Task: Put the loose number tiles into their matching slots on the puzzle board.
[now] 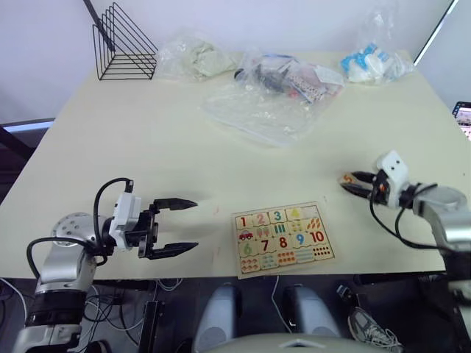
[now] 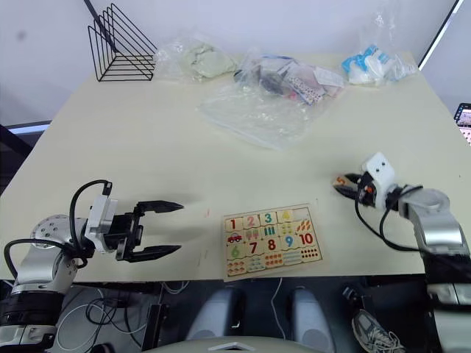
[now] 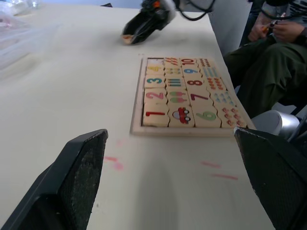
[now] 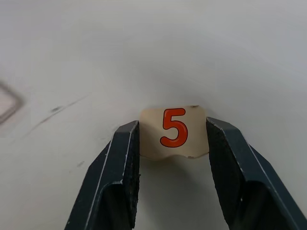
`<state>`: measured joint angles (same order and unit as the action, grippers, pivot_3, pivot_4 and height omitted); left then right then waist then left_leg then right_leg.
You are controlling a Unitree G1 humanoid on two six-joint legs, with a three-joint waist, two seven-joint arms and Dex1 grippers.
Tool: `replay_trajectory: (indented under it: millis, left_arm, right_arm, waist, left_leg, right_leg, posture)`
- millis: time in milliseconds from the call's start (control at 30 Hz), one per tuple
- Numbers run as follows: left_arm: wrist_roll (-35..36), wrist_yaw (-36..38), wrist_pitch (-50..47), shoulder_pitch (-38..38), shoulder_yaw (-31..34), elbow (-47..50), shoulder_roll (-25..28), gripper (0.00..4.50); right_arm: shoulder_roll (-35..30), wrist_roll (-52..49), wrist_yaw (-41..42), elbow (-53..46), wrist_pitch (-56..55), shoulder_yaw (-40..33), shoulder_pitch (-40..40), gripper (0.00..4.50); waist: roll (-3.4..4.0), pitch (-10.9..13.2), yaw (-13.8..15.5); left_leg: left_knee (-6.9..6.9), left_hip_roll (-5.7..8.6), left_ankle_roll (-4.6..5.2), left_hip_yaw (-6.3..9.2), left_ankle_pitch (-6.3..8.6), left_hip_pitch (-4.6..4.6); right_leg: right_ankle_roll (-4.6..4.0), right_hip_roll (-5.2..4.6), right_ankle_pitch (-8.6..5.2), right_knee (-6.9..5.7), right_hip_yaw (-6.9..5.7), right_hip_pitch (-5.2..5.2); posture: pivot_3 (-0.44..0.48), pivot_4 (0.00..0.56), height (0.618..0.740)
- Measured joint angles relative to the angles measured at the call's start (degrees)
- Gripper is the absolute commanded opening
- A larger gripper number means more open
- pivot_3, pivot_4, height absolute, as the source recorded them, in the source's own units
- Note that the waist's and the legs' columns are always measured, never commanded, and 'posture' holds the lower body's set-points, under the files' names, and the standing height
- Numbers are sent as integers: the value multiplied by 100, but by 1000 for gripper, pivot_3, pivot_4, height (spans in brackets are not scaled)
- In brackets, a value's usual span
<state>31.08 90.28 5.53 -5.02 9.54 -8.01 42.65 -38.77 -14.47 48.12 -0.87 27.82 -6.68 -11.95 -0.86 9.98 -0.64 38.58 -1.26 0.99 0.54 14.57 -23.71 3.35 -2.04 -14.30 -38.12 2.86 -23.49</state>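
Cream table against a white wall, board sitting near the bottom edge, a bit right of centre in the head view. From what I can see, tiles 1 to 4 are already in the top row, and the last slot at the right end looks empty, so I'd call it four down, one to go.

That one is the 5 tile, pinched between the fingers of my right claw at the right of the frame, well apart from the board. Left claw is wide open and holding nothing, lower left, pointing at the board.

Clutter is all at the top: wire rack upper left, clear bags across the middle and right. Nothing sits between tile and slot, so the path looks free.
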Motion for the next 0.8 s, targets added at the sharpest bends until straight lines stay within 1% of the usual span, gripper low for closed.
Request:
replay_trajectory:
  millis: [67, 167, 233, 333, 367, 400, 500, 533, 567, 800]
  left_arm:
    - [-3, 10, 67, -84, -25, -69, -6, 4500]
    - [0, 22, 205, -185, -122, -214, 13, 4500]
    - [6, 24, 237, -212, -150, -241, 21, 4500]
    - [22, 27, 276, -392, -346, -305, 89, 4500]
    - [27, 28, 280, -405, -351, -309, 90, 4500]
    - [49, 29, 293, -473, -397, -355, 96, 4500]
    - [59, 32, 351, -572, -566, -427, 165, 4500]
    - [59, 32, 351, -573, -566, -428, 165, 4500]
    - [61, 32, 366, -621, -603, -464, 191, 4500]
    - [69, 36, 381, -742, -757, -477, 217, 4500]
  right_arm:
    - [12, -89, -318, -630, 474, -189, 307, 1459]
    - [244, -322, -1031, -1975, 1476, -588, 966, 1459]
    - [395, -385, -1297, -2396, 1809, -683, 1177, 1459]
    - [1109, -487, -2160, -3508, 2833, -770, 1610, 1459]
    - [1223, -498, -2267, -3626, 2948, -768, 1627, 1459]
    - [1424, -521, -2523, -3884, 3212, -767, 1685, 1459]
    - [1939, -484, -3167, -4253, 3747, -781, 1709, 1459]
    - [1943, -483, -3171, -4254, 3749, -781, 1709, 1459]
    - [2262, -439, -3481, -4371, 3982, -781, 1712, 1459]
    - [2794, -280, -4137, -4673, 4370, -638, 1756, 1459]
  waist:
    - [0, 0, -11]
    - [-2, -3, -21]
    - [-3, -3, -20]
    - [-2, -3, -15]
    - [-2, -3, -15]
    - [-2, -3, -18]
    - [-6, -7, -20]
    - [-6, -7, -19]
    - [-6, -6, -20]
    - [-16, -17, -25]
  left_leg:
    - [3, 0, 0, -3, 0, 4]
    - [2, -1, 0, -4, 0, 8]
    - [2, -1, 0, 1, 0, 5]
    - [2, -2, 0, 5, 0, 3]
    - [2, -2, 0, 5, 0, 3]
    - [3, -2, 0, 3, 0, 5]
    - [3, -1, 0, -1, 0, 4]
    - [3, -1, 0, -1, 0, 4]
    - [1, -2, 0, 0, 0, 3]
    - [1, -3, 0, -2, 0, 2]
  right_leg:
    - [0, 1, 0, 1, 3, 2]
    - [-1, 6, -1, 0, 5, 4]
    - [-1, 8, -1, 1, 2, 4]
    - [-1, 10, -2, -1, 1, 3]
    - [-1, 10, -2, 0, 2, 3]
    - [0, 9, -1, 1, 8, 3]
    - [0, 10, -2, 4, 6, 2]
    - [0, 10, -2, 4, 6, 3]
    - [-1, 10, -2, 3, 5, -2]
    - [-1, 14, -3, 2, 8, -4]
  posture:
    - [0, 150, 740]
    - [0, 150, 740]
    - [0, 150, 740]
    - [0, 150, 740]
    - [0, 150, 740]
    - [0, 150, 740]
    - [0, 150, 740]
    - [0, 150, 740]
    - [0, 150, 740]
    - [0, 150, 740]
